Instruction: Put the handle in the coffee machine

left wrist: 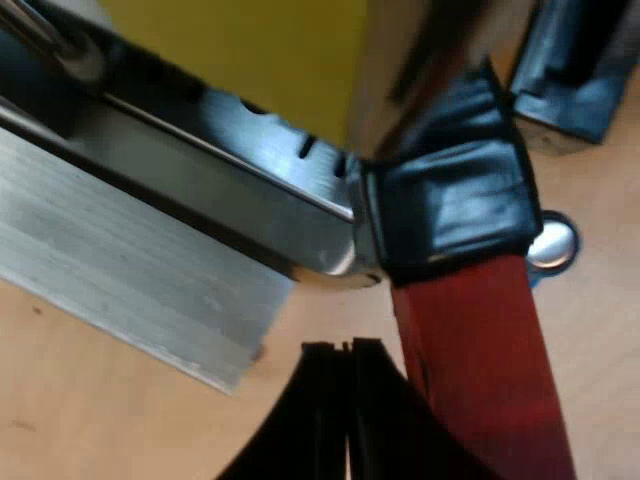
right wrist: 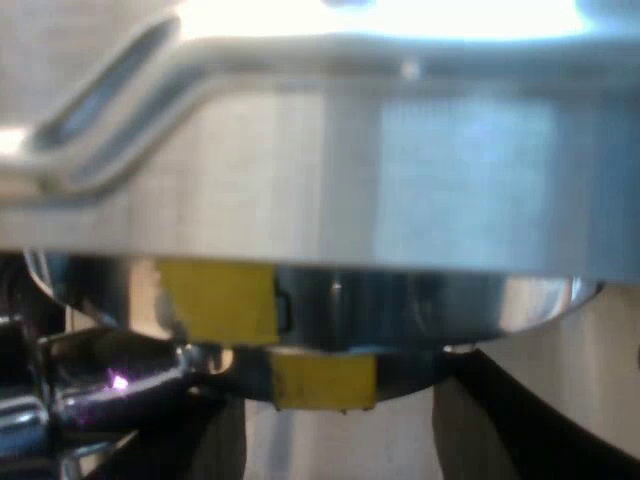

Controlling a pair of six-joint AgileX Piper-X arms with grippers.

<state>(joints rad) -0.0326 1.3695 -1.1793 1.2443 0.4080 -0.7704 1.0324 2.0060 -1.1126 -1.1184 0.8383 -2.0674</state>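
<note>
Left end effector (left wrist: 345, 405), nearest, has its fingers pressed together and empty. The holder's red handle (left wrist: 485, 370) lies just beside it at two o'clock, ungripped, by the espresso machine (left wrist: 200, 190). The right wrist view adds the yellow-marked collar (right wrist: 330, 310), with the right end effector (right wrist: 340, 440) spread wide at six o'clock.

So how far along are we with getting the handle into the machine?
Done: the holder sits up under the machine's ring. In hand: my left hand is shut beside the red end, not on it. Left, probably: the holder's yellow mark sits off the ring's yellow patch, so a locking turn seems due.
</note>
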